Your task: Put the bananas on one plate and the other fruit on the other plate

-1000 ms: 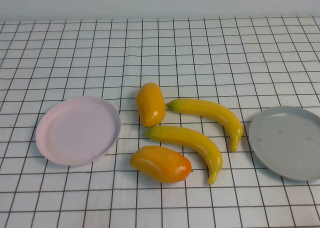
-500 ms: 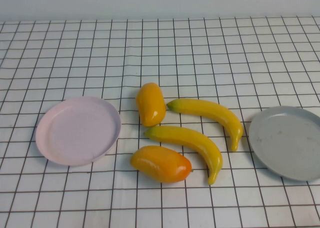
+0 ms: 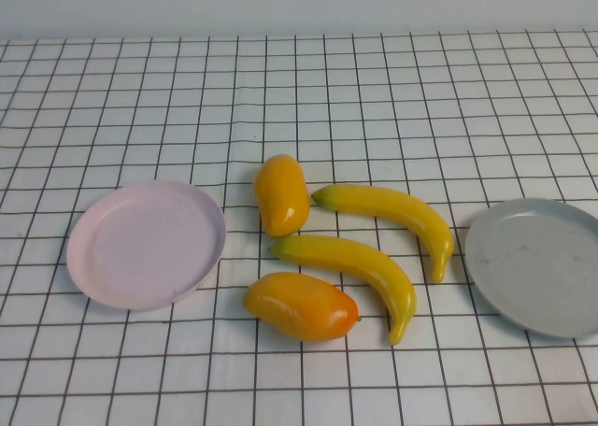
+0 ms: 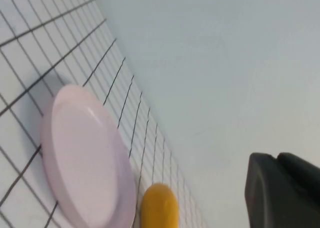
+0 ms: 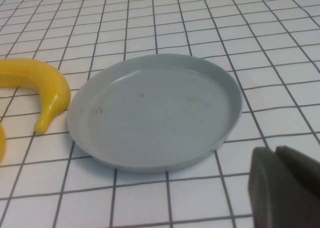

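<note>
Two yellow bananas lie mid-table, one [image 3: 392,216] farther back and one [image 3: 360,267] nearer. One orange-yellow fruit [image 3: 281,194] lies left of the far banana. The other [image 3: 301,305], redder at its right end, lies in front of the near banana. The pink plate [image 3: 145,244] at the left and the grey-blue plate [image 3: 542,265] at the right hold nothing. Neither arm shows in the high view. My left gripper [image 4: 276,157] is shut and empty, off to the side of the pink plate [image 4: 85,158]. My right gripper [image 5: 275,150] is shut and empty, well above the table, short of the grey-blue plate [image 5: 155,115].
A white cloth with a black grid [image 3: 374,99] covers the table up to a pale wall at the back. A banana tip [image 5: 45,85] lies next to the grey-blue plate in the right wrist view. One orange-yellow fruit [image 4: 160,208] shows past the pink plate in the left wrist view.
</note>
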